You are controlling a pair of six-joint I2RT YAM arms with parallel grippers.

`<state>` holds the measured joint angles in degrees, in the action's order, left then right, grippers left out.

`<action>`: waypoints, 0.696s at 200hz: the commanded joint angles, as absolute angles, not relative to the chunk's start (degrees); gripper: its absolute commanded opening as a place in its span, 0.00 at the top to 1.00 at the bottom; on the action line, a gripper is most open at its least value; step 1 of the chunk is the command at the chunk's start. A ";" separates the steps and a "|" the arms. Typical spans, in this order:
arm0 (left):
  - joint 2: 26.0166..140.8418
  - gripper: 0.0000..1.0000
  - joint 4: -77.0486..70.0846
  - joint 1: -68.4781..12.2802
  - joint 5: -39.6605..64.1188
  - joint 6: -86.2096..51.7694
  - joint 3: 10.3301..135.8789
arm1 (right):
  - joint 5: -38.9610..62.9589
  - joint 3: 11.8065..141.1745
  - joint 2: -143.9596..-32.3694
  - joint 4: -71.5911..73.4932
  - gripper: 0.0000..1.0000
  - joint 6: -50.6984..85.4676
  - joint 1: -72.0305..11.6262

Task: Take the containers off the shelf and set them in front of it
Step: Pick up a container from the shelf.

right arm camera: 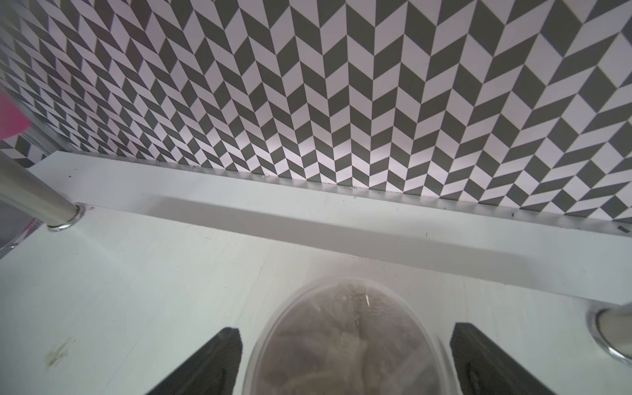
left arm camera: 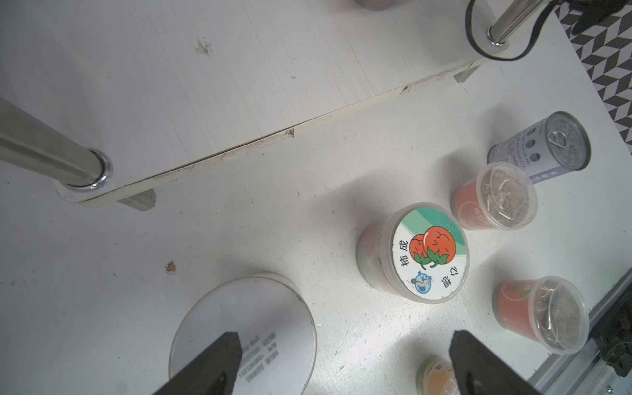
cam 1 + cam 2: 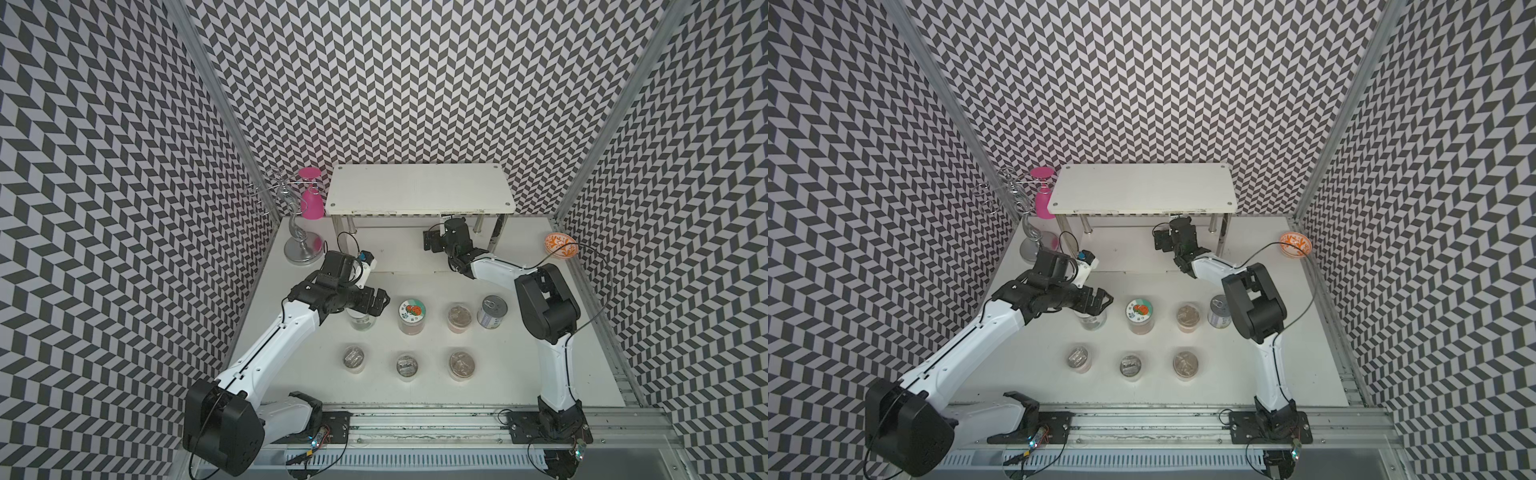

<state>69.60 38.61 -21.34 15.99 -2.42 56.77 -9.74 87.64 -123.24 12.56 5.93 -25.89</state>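
The white shelf (image 3: 419, 189) stands at the back, its top board bare. In front of it stand several containers: a picture-lidded jar (image 3: 411, 316), a tin can (image 3: 492, 311), foil-topped cups (image 3: 460, 318) and a clear jar (image 3: 361, 322). My left gripper (image 3: 376, 303) hovers open over the clear jar (image 2: 242, 335), one finger above its lid and holding nothing. My right gripper (image 1: 345, 355) reaches under the top board onto the lower tier (image 1: 136, 273). It is open around a foil-topped cup (image 1: 342, 342), with a gap on each side.
A pink goblet (image 3: 311, 199) hangs upside down on a silver wire stand (image 3: 297, 245) left of the shelf. An orange-and-white bowl (image 3: 561, 246) sits at the right wall. Chrome legs (image 2: 51, 154) flank the lower tier. Patterned walls close three sides.
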 commanded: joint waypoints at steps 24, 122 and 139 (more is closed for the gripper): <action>68.91 0.00 38.23 -21.05 16.71 -1.92 56.29 | -5.45 92.99 -125.97 13.07 0.12 5.45 -24.96; 69.83 0.00 37.80 -20.68 17.64 -0.94 56.03 | 3.25 72.51 -104.24 10.53 0.26 2.20 -26.33; 70.23 0.00 37.71 -20.60 17.83 -0.63 55.99 | 3.77 64.33 -96.32 10.20 0.26 2.39 -28.03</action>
<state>69.71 38.59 -21.15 16.60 -1.93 56.66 0.56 71.48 -106.21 8.80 2.96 -25.91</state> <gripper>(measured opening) 0.998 0.778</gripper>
